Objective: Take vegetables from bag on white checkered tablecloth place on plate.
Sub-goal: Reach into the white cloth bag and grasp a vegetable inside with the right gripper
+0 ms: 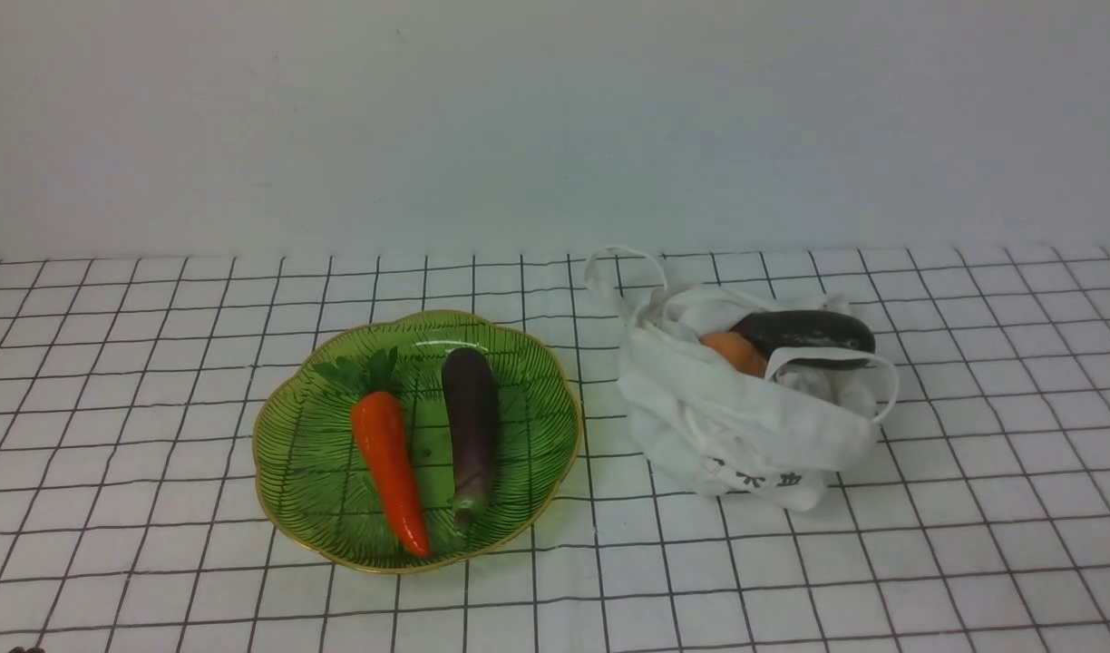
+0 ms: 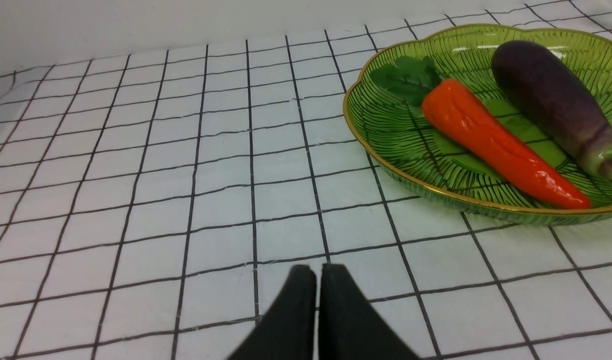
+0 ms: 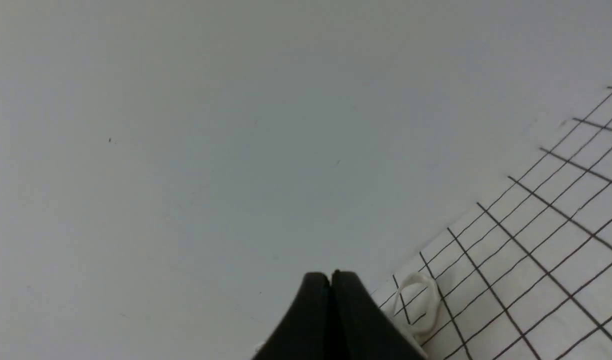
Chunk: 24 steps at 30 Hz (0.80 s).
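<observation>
My right gripper (image 3: 331, 278) was clenched on nothing, its tips together, and my left gripper (image 2: 319, 272) held nothing either, its jaws drawn together to a sliver. In the front view, the green glass plate (image 1: 294, 517) sat left of center on the checkered tablecloth (image 1: 600, 626), bearing a red-orange carrot (image 1: 389, 458) and a green-tipped eggplant (image 1: 472, 417), with open dish around them. Beyond the plate's right rim, and apart from it, the white cloth bag (image 1: 664, 399) slumped right of center, its mouth gaping toward the frame's right. A rounded orange vegetable (image 1: 736, 352) nestled there against a dark eggplant (image 1: 813, 331), whose long axis ran nearly left to right, its rounded end at the mouth's right edge. I judged the right arm the nearer; its wrist view caught a bag handle (image 3: 431, 307) past the fingertips but no vegetable, so the reach called for turning down toward the mouth and opening the jaws across the eggplant's width. A front handle loop (image 1: 889, 381) arched by its near side, a likely snag, before the pale wall (image 1: 555, 127) behind.
</observation>
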{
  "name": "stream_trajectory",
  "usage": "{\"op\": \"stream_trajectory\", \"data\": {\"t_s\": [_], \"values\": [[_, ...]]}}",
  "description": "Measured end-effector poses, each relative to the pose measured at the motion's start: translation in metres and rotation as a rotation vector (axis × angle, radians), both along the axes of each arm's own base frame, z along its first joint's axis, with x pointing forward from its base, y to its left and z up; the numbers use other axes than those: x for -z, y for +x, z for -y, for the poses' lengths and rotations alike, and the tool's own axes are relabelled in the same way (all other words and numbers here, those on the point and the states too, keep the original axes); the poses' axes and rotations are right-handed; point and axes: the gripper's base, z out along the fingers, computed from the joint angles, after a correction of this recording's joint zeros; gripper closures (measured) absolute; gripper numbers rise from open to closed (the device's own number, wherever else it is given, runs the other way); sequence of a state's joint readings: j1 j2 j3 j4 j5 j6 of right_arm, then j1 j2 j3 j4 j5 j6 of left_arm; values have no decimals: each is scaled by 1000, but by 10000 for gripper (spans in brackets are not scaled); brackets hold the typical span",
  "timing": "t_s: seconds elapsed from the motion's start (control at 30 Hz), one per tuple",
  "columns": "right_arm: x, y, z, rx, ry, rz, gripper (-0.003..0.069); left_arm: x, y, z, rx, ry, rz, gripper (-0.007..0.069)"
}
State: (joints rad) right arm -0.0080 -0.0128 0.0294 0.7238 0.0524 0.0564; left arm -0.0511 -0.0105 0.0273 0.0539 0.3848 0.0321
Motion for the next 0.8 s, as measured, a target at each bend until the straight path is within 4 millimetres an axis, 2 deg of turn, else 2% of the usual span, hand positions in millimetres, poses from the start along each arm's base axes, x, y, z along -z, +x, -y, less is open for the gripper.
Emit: {"op": "stream_trajectory", "data": {"t_s": [0.17, 0.23, 0.33, 0.4, 0.43, 0.47, 0.5, 0.53, 0.6, 0.67, 0.7, 0.77, 0.8], "values": [[-7, -1, 1, 8, 42, 35, 673, 0, 0, 0, 0, 0, 0, 632], [-30, -6, -2, -25, -3, 71, 673, 0, 0, 0, 0, 0, 0, 632], [-74, -10, -8, -69, -183, 89, 673, 0, 0, 0, 0, 0, 0, 632], [-108, -3, -15, -136, -313, 22, 673, 0, 0, 0, 0, 0, 0, 632], [-116, 3, -19, -185, -364, -37, 673, 0, 0, 0, 0, 0, 0, 632], [-119, 10, -21, -209, -386, -80, 673, 0, 0, 0, 0, 0, 0, 632], [-136, 24, -25, -281, -467, -171, 673, 0, 0, 0, 0, 0, 0, 632], [-142, 36, -28, -336, -526, -252, 673, 0, 0, 0, 0, 0, 0, 632], [-147, 66, -31, -457, -646, -432, 673, 0, 0, 0, 0, 0, 0, 632], [-152, 77, -31, -492, -685, -477, 673, 0, 0, 0, 0, 0, 0, 632], [-152, 99, -32, -559, -738, -579, 673, 0, 0, 0, 0, 0, 0, 632], [-157, 120, -31, -596, -762, -633, 673, 0, 0, 0, 0, 0, 0, 632], [-156, 144, -32, -634, -767, -693, 673, 0, 0, 0, 0, 0, 0, 632]]}}
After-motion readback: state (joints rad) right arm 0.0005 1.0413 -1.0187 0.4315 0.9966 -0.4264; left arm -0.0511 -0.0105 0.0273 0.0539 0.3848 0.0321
